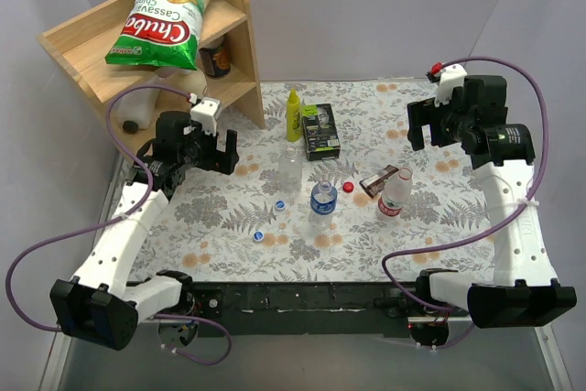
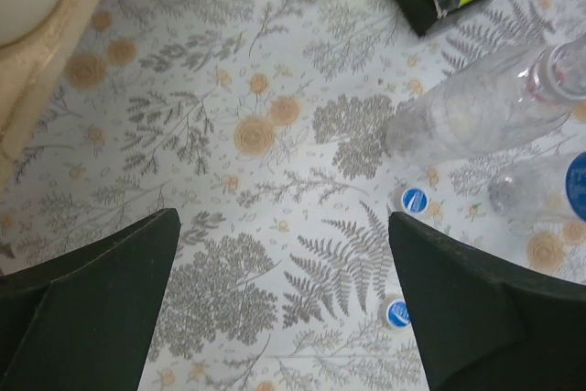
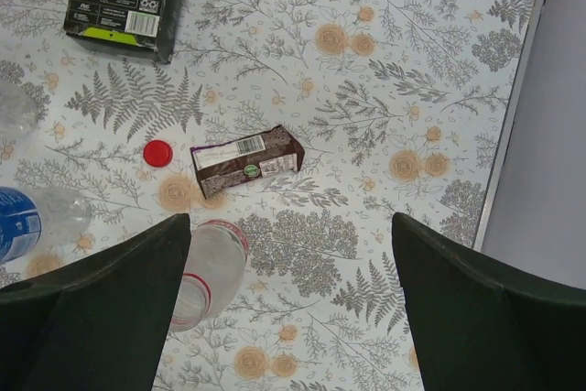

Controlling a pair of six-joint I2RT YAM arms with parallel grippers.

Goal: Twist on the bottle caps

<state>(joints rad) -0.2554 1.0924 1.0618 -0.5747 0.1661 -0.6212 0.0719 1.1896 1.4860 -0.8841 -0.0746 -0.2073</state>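
Bright, even overhead light, soft faint shadows, all three views sharp.

I have my left arm (image 1: 128,226) reaching forward and up from its base, with the left gripper (image 1: 222,155) aimed slantwise to the right and its jaws spread wide. Both of its dark fingers (image 2: 101,309) sit at the lower corners of the left wrist view. My right arm (image 1: 517,217) rises along the right side and bends inward at the wrist, and the right gripper (image 1: 428,135) also points slantwise, to the left, jaws wide apart, its fingers (image 3: 485,318) well separated.
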